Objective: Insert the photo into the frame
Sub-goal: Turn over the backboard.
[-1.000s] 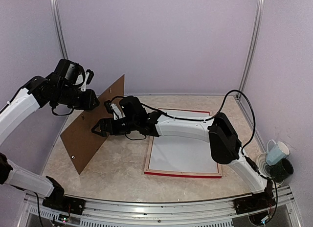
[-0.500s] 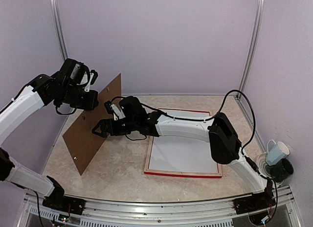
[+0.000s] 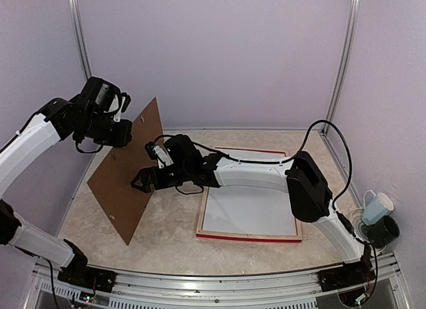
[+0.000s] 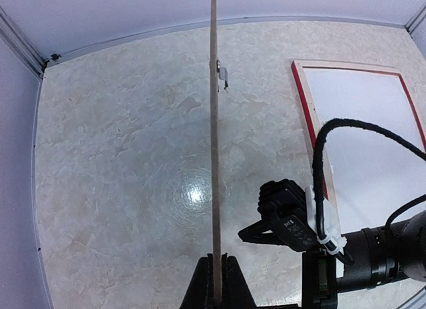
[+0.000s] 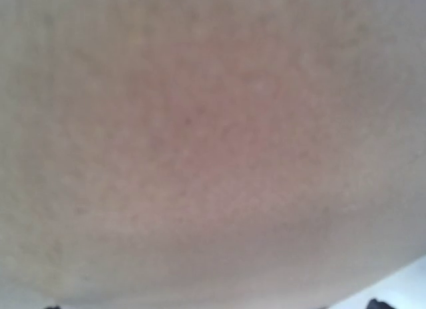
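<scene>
The right wrist view is only a brownish blur at close range, and the left wrist view shows the backing board (image 3: 126, 176) merely as a thin edge. The left arm is raised and bent, the left gripper (image 3: 125, 134) clamped on the upright board's top edge; the right arm reaches low across the table (image 3: 166, 226), the right gripper (image 3: 140, 182) spread wide and empty beside the board's face. Right of them the frame (image 3: 249, 236) lies flat, holding a white sheet (image 3: 249, 206) I cannot identify.
</scene>
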Controlling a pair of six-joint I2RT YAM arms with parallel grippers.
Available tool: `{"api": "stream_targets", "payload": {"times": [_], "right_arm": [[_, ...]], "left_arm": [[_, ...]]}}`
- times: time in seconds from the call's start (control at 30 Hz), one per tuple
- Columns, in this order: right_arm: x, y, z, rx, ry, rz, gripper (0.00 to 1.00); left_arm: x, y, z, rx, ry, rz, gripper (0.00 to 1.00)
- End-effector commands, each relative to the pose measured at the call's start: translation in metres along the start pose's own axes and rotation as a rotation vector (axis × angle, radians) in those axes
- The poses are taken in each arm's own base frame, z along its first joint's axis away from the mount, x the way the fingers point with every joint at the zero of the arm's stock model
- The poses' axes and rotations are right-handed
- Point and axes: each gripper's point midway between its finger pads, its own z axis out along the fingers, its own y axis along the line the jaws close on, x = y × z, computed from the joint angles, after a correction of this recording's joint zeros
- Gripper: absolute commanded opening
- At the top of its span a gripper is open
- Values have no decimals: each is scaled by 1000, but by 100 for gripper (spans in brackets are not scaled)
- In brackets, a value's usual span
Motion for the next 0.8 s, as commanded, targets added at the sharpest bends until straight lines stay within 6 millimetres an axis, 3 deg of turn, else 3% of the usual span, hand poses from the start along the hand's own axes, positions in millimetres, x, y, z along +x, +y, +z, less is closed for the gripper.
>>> {"api": "stream_targets", "payload": {"times": [0.0, 0.2, 0.57, 0.77], "right_arm": [[-27, 25, -37, 42, -49, -117, 99], [-27, 21, -75, 117, -54, -192, 99], [-24, -30, -171, 416, -120, -204, 99], [-20, -45, -214, 481, -150, -177, 99]], "left_arm": [[-35, 0, -19, 38, -115, -88, 0], [-52, 0, -32, 73, -199, -145, 0], [-66, -13, -51, 188, -306, -190, 0], [-75, -27, -59, 297, -366, -225, 0]]}}
